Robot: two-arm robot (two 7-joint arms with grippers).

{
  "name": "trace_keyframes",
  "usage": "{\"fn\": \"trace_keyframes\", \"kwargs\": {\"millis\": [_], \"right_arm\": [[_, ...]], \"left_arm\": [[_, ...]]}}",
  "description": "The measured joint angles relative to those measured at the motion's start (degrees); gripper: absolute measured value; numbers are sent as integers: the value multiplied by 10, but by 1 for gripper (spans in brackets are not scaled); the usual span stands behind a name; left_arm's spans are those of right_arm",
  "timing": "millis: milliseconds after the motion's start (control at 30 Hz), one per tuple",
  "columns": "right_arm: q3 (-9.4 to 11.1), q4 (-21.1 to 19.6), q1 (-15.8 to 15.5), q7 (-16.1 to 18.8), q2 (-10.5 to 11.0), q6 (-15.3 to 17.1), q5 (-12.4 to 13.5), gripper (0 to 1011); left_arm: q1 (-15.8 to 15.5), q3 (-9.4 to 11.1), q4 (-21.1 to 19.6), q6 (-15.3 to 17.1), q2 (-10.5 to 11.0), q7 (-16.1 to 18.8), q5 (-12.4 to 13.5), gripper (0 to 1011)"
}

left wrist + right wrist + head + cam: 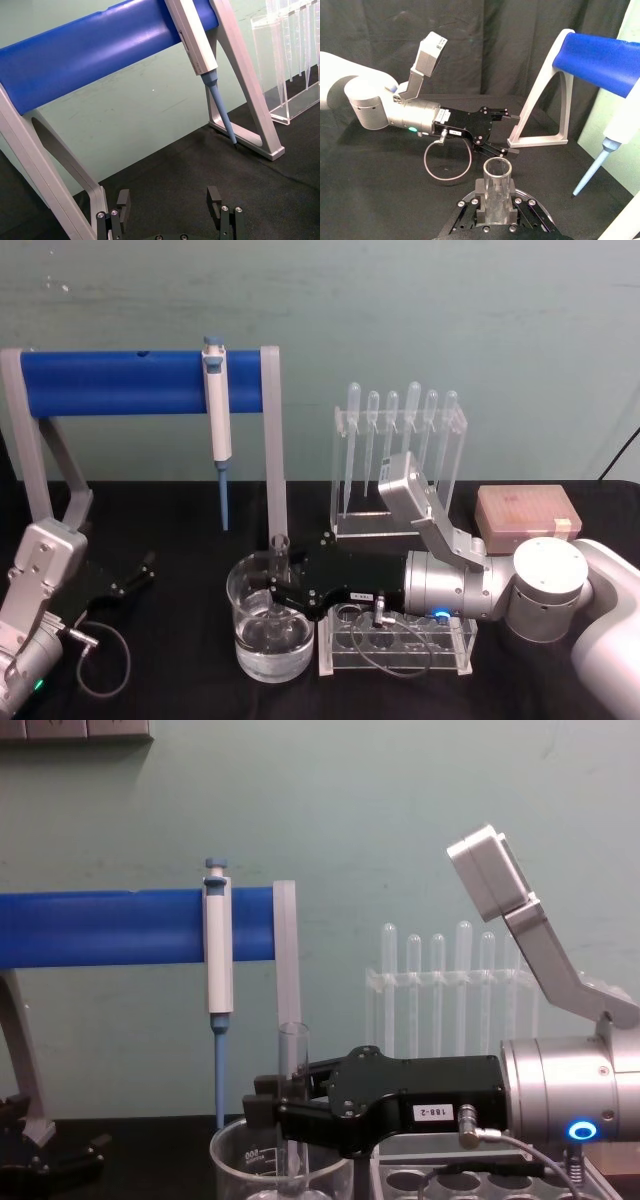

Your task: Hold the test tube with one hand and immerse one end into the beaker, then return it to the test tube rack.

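— What did we fear, going left to right?
— Near the tabletop's left edge, our black two-fingered left gripper [137, 575] lay spread wide and empty, no threat. Toward the middle of the front edge, the black right gripper [290, 1110] clamped the long clear glass test tube [291, 1055] upright, its lower end inside the wide clear glass beaker [245, 635]. We judged a sideways move could knock glass on glass, or the tube could slip. Just beside the beaker stood the clear acrylic rack with round holes [455, 650]; a low return could clip its top.
— Any writing?
— The right gripper's small white label [430, 1112] read "188-2". The beaker's white graduation marks [248, 1158] we couldn't read.
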Motion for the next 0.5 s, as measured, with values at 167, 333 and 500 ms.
{"fn": "trace_keyframes", "kwargs": {"millis": [167, 333, 500], "right_arm": [[0, 0, 0, 0, 0, 0, 0, 224], [0, 0, 0, 0, 0, 0, 0, 224], [0, 0, 0, 0, 0, 0, 0, 224]], "left_arm": [[0, 0, 0, 0, 0, 0, 0, 1000], [0, 0, 0, 0, 0, 0, 0, 1000], [0, 0, 0, 0, 0, 0, 0, 1000]]}}
